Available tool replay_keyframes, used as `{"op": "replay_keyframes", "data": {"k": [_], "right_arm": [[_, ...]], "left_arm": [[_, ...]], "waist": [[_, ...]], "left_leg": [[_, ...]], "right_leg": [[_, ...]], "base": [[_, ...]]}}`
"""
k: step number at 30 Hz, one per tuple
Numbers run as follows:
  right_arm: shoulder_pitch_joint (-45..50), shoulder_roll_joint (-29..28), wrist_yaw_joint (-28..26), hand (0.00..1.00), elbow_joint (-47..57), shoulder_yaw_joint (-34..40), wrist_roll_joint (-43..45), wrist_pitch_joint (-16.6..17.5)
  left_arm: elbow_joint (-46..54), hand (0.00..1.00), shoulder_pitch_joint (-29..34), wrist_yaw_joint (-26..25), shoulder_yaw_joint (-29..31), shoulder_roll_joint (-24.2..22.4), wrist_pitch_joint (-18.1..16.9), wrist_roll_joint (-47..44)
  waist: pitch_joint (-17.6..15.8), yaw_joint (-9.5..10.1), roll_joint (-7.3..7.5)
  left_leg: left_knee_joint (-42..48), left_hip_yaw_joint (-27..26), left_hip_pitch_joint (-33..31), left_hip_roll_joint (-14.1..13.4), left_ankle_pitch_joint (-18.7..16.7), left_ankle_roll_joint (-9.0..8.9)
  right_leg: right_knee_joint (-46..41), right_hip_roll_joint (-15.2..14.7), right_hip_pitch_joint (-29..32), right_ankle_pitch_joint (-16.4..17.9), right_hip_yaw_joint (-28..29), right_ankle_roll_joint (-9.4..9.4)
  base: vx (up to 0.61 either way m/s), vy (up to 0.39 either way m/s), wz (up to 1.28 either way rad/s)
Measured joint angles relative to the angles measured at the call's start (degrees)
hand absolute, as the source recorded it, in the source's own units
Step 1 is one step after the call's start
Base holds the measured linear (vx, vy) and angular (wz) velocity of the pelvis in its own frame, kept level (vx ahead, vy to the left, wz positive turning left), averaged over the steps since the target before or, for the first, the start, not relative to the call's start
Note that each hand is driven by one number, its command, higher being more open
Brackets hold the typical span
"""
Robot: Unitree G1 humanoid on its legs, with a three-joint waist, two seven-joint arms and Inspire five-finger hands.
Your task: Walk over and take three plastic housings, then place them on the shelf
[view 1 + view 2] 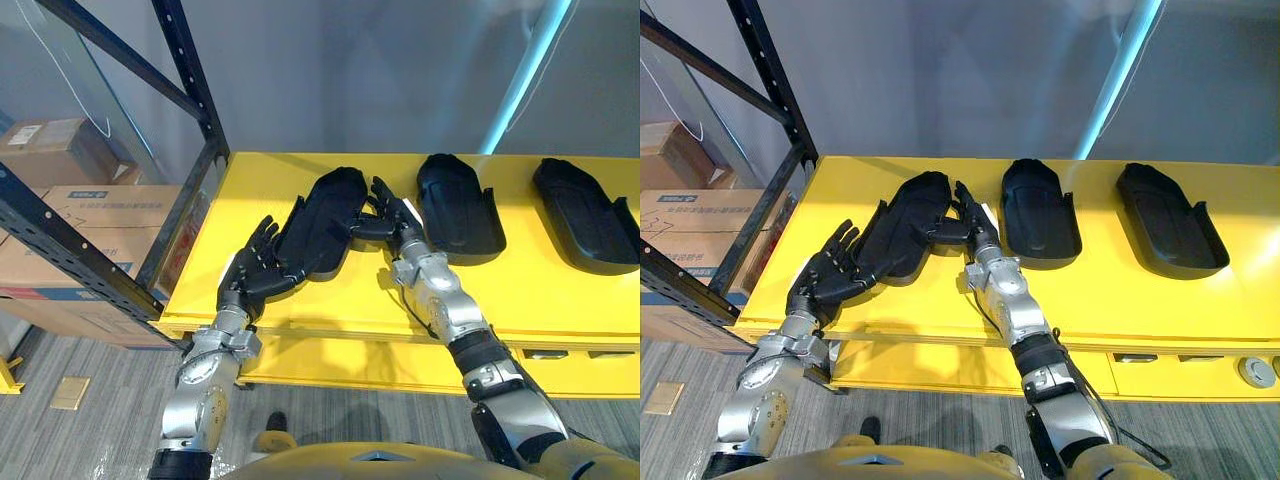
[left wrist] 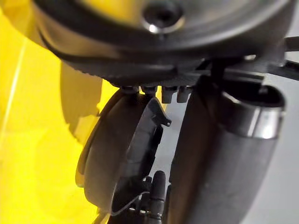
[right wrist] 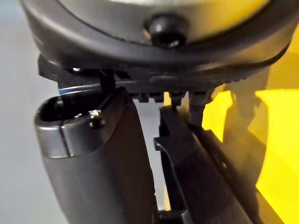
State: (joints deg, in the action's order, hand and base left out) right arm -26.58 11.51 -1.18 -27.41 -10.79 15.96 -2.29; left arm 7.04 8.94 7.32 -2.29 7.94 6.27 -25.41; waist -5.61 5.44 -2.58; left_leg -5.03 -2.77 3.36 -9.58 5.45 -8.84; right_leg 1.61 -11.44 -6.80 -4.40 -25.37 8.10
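Left plastic housing (image 1: 325, 215) near left edge of yellow table (image 1: 330, 300), left hand (image 1: 255, 265) and right hand (image 1: 395, 215) pressed against its two sides, fingers straight, middle housing (image 1: 455, 205) and right housing (image 1: 585, 215) apart, bare yellow between, black rack (image 1: 190, 60) beside.

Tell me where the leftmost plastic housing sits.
In the left eye view, the leftmost housing lies on the yellow table between the left hand and the right hand.

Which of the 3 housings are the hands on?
The leftmost housing, nearest the rack: left hand at its near end, right hand at its right edge. Middle housing and right housing lie untouched.
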Motion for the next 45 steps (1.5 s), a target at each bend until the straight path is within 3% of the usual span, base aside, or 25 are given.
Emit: {"op": "replay_keyframes", "data": {"k": [11, 16, 22, 27, 32, 33, 41, 45], "right_arm": [[-11.5, 0.7, -0.7, 1.0, -6.9, 0.0, 0.0, -1.0], [-14.7, 1.0, -0.4, 1.0, -9.0, -0.1, 0.0, -1.0], [-14.3, 1.2, 3.6, 1.0, -7.7, 0.2, -2.2, -1.0], [-2.0, 1.1, 7.1, 1.0, 11.9, 2.4, -4.5, -0.4], [12.9, 0.0, 7.2, 1.0, 28.1, 6.3, -4.2, 3.1], [24.8, -0.7, -2.2, 1.0, 38.4, 12.3, -1.0, 9.1], [27.4, -0.7, -2.3, 1.0, 38.4, 12.9, -1.0, 9.2], [32.2, -2.5, -3.0, 1.0, 40.3, 17.2, -1.3, 9.4]], "left_arm": [[-1.0, 1.0, -1.4, 1.0, -2.7, 1.5, -0.3, -2.4], [-2.1, 1.0, -1.8, 1.1, -3.3, 1.6, -1.3, -3.6], [-2.1, 1.0, -1.5, -0.9, -3.7, 1.5, -3.2, -2.7], [0.0, 1.0, 1.3, -6.2, -2.7, 0.9, -7.7, 4.4], [6.8, 1.0, 4.9, -10.6, 2.8, -2.4, -14.0, 7.3], [16.4, 1.0, 5.1, -12.3, 10.1, -3.6, -24.6, 7.5], [15.8, 1.0, 7.9, -11.7, 10.9, -3.6, -24.5, 8.1], [15.8, 1.0, 12.4, -9.0, 15.7, -3.5, -24.5, 12.7]], "waist": [[0.0, 2.21, 0.06], [-0.1, 2.39, 0.09], [-0.6, 2.15, 0.1], [-1.9, 0.92, 0.53], [-1.9, -1.1, 0.7], [1.0, -3.05, 2.09], [1.4, -4.14, 2.04], [0.5, -4.02, 0.78]], "left_leg": [[0.2, 1.0, -0.3, 0.0, 0.3, 0.01], [0.2, 1.3, -0.5, 0.1, 0.3, 0.05], [0.1, 1.4, -0.3, 0.1, 0.3, 0.07], [0.1, 0.3, -0.1, 0.1, 0.2, 0.03], [0.2, -1.7, 0.3, -0.1, -0.1, -0.16], [0.0, -4.3, 1.7, -0.1, -1.3, -0.17], [0.2, -3.1, 1.0, 0.0, -0.9, -0.09], [0.2, -3.1, 0.8, 0.1, -0.9, 0.04]], "right_leg": [[0.5, 0.2, -0.7, -0.2, -1.0, 0.07], [0.5, 0.2, -0.8, -0.1, -1.4, 0.0], [0.4, 0.1, -0.7, -0.1, -1.4, -0.01], [0.2, 0.0, -0.1, -0.1, -0.5, -0.02], [0.2, 0.0, 0.7, -0.1, 1.2, -0.02], [0.6, 0.1, 0.8, -0.2, 3.5, 0.11], [0.3, 0.1, 0.9, -0.2, 2.6, 0.08], [-1.4, -0.3, 1.9, 0.9, 2.9, -0.59]], "base": [[0.0, -0.002, 0.05], [-0.01, 0.0, 0.03], [0.0, 0.001, -0.01], [0.0, 0.003, -0.1], [0.0, 0.003, -0.15], [0.0, 0.0, -0.03], [0.0, 0.0, 0.06], [-0.01, 0.001, 0.0]]}}
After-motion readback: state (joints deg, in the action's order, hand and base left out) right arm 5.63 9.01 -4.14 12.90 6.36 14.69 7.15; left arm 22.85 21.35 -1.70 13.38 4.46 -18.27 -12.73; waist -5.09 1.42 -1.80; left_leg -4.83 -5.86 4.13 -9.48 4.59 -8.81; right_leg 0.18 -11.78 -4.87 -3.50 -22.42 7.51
